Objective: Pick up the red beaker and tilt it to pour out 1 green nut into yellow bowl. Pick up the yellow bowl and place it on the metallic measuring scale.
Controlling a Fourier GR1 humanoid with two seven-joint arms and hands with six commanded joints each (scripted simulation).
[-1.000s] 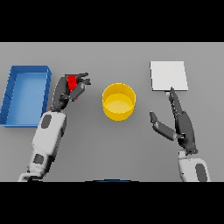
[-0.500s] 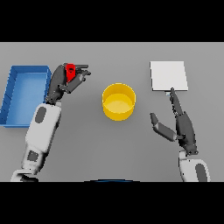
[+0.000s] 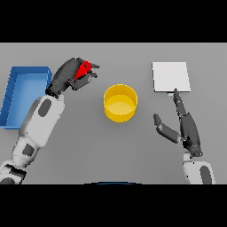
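My left hand is shut on the red beaker, which it holds above the table, tilted over towards the right. The yellow bowl stands in the middle of the table, to the right of and a little nearer than the beaker. I cannot make out a green nut in the beaker or the bowl. The metallic measuring scale is a pale square plate at the far right. My right hand is open just in front of the scale, fingers straight and pointing at it, thumb spread left.
A blue tray with raised walls lies at the left edge, close beside my left forearm.
My left hand has lifted the red beaker and carried it away from me and to the right, tipping it further towards the bowl. The right hand has not moved.
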